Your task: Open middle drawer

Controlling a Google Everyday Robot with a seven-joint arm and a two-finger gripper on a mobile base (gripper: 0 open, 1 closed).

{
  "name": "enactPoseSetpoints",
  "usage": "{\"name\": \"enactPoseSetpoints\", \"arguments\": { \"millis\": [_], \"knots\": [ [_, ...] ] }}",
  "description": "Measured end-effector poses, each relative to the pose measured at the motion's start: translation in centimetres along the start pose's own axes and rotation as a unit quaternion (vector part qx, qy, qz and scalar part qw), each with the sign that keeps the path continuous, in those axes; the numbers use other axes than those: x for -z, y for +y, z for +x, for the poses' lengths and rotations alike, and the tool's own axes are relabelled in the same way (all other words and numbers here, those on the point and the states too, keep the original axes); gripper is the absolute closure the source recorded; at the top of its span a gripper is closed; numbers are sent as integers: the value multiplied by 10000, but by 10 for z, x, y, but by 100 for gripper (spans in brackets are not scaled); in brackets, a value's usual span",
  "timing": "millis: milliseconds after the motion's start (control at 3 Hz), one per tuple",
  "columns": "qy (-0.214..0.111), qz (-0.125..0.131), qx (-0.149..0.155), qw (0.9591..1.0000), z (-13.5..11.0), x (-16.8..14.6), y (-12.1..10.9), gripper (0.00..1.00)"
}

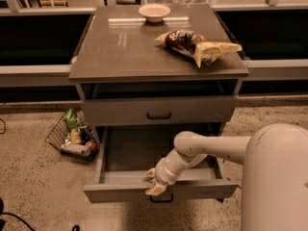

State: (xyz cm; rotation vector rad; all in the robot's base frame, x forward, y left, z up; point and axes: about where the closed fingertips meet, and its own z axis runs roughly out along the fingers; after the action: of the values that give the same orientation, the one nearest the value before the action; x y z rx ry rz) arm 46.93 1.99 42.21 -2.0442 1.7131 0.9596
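Grey-brown cabinet with the middle drawer pulled out

This drawer stands far forward under the closed upper drawer (the lowest one in sight). The gripper is at its front edge, just above the dark handle; whether it clamps, I cannot tell.

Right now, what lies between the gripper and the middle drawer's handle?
Nothing but front rim: the gripper sits at the front of the middle drawer, just above its handle, in the camera view.
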Motion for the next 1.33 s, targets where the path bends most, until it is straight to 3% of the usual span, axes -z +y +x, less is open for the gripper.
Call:
{"name": "enactPoseSetpoints", "arguments": {
  "millis": [1000,1333],
  "knots": [
    [-1,-2,3,10000,0,0,0,3],
    [-31,-51,156,9999,-4,7,4,0]
  ]
}}
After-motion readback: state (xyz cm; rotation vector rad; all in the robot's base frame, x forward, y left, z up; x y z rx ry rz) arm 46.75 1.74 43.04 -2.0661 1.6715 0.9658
